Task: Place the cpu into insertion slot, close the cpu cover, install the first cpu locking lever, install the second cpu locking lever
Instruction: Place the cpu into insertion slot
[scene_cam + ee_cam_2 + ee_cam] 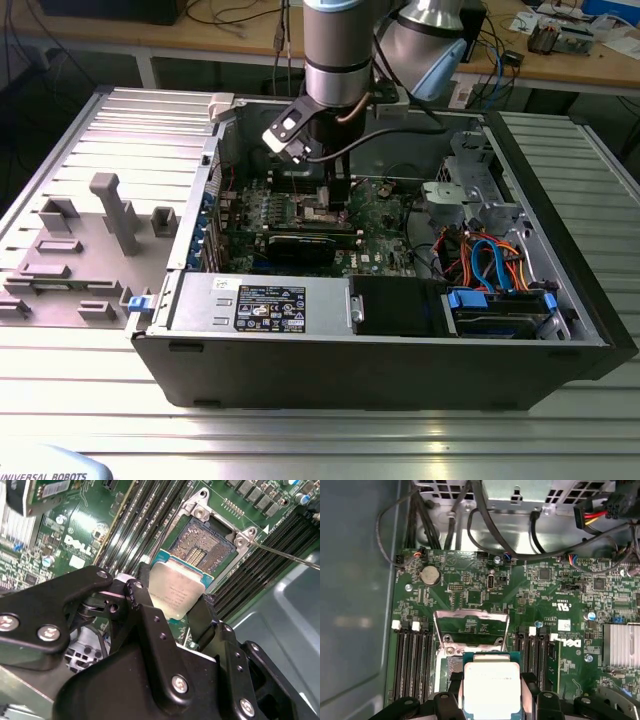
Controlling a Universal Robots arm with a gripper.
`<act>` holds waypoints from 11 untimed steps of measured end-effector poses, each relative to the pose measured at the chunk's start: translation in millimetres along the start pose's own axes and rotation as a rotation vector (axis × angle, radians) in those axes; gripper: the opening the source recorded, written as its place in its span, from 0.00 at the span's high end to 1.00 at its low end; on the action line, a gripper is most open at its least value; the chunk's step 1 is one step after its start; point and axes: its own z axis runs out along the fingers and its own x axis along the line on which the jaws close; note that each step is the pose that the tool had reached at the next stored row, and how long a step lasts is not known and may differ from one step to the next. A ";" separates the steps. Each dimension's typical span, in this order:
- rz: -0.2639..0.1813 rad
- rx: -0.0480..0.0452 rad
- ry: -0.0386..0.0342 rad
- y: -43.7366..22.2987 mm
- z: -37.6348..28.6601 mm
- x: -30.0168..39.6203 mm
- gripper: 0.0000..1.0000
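Observation:
My gripper (pixel 328 203) reaches down into the open computer case over the green motherboard (pixel 385 215). It is shut on the cpu (pixel 176 591), a flat silvery square chip pinched at two opposite edges by the black fingers (pixel 139 600). In both wrist views the chip (pixel 491 690) hangs over the edge of the insertion slot (pixel 202 544), whose dark pin field lies uncovered beyond it. Whether chip and slot touch I cannot tell. The cpu cover (pixel 470 613) stands swung up and open behind the slot. A thin metal locking lever (pixel 286 556) sticks out free from a slot corner.
Long memory slots (pixel 412 660) run on both sides of the socket. A black expansion card (pixel 300 245), a finned heatsink (pixel 621 644), a power supply (pixel 262 302) and drive cables (pixel 490 262) fill the case. A grey fixture (pixel 112 212) stands at the exterior view's left.

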 end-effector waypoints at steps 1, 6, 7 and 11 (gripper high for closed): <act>0.006 0.0001 -0.0006 -0.5 0.5 0.1 0.46; 0.019 -0.0002 -0.0018 -8.4 3.5 5.9 0.46; 0.024 -0.0004 -0.0019 -9.1 4.6 7.0 0.46; 0.041 -0.0005 -0.0037 -10.1 12.4 10.7 0.46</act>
